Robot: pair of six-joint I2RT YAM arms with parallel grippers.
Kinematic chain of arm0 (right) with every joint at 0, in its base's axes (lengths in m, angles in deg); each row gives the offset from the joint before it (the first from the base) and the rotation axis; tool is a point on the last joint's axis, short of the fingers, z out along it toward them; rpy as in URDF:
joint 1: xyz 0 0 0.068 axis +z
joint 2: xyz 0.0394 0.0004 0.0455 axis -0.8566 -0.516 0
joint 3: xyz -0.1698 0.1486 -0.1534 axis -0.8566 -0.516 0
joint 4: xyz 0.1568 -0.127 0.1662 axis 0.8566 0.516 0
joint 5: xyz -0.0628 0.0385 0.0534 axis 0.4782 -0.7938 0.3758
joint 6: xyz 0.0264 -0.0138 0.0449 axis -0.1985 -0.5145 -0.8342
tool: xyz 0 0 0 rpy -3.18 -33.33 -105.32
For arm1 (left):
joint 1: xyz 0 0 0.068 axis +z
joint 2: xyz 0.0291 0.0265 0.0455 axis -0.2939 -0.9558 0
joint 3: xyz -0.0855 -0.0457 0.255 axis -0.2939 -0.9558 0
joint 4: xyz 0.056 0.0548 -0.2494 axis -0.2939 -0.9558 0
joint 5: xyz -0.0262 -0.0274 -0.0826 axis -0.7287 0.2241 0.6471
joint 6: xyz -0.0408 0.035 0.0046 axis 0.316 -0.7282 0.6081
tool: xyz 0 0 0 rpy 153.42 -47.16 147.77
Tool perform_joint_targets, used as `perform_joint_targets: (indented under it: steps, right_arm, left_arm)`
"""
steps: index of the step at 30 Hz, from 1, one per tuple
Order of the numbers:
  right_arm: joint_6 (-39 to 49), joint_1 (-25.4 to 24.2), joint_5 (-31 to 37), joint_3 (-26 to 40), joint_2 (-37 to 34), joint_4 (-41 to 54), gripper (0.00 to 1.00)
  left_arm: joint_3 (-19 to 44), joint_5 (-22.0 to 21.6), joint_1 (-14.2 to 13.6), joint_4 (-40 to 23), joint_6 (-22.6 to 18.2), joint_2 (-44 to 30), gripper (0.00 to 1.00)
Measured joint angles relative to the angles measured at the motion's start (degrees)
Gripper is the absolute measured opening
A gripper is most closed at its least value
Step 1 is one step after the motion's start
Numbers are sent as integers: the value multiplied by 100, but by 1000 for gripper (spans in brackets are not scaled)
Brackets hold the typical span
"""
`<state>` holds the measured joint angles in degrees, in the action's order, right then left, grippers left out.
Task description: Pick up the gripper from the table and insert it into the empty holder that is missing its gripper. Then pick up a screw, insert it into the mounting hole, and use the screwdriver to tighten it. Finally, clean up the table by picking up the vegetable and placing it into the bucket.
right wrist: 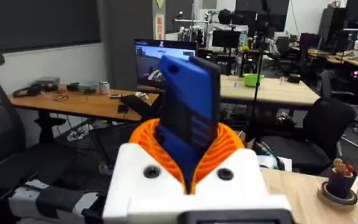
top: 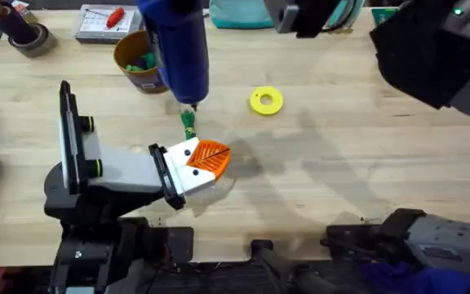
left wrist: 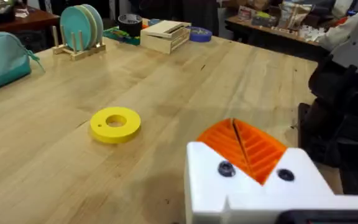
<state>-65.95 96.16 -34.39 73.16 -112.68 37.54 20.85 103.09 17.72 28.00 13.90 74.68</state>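
While the right gripper point(right wrist: 188, 165) has its jaws clamped on the blue screwdriver point(top: 178, 45), the tool hangs tip-down just beyond the far side of the mount, so the step in hand looks like tightening the screw. In the overhead view the dark tip meets a small green piece point(top: 188, 121) right at the far edge of the orange gripper point(top: 210, 157), which already sits in the white holder point(top: 188, 173) near the middle of the bench point(top: 341, 163). Doing this well calls for keeping the driver upright and in line with the mounting hole, pressing lightly so the bit stays seated, with the holder held steady underneath. Whether the bit is truly in the screw head cannot be told. The left gripper point(left wrist: 247, 152) shows its orange ribbed pads together, nothing between them. The mustard bucket point(top: 137, 61) stands at the far left, with something green inside. The left wrist view shows the yellow ring point(left wrist: 115, 123) lying flat on the bench, while the right wrist view gives the screwdriver's body gripped between its pads, which the overhead hides.
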Motion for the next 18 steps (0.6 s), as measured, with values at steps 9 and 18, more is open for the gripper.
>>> perform_joint_targets:
  steps: [9,18]
  right_arm:
    - [20,157,17,0,0,-1,26]
    - [20,161,22,0,0,-1,26]
  left_arm:
    - [0,0,0,0,0,0,10]
    - [0,2,0,0,0,0,10]
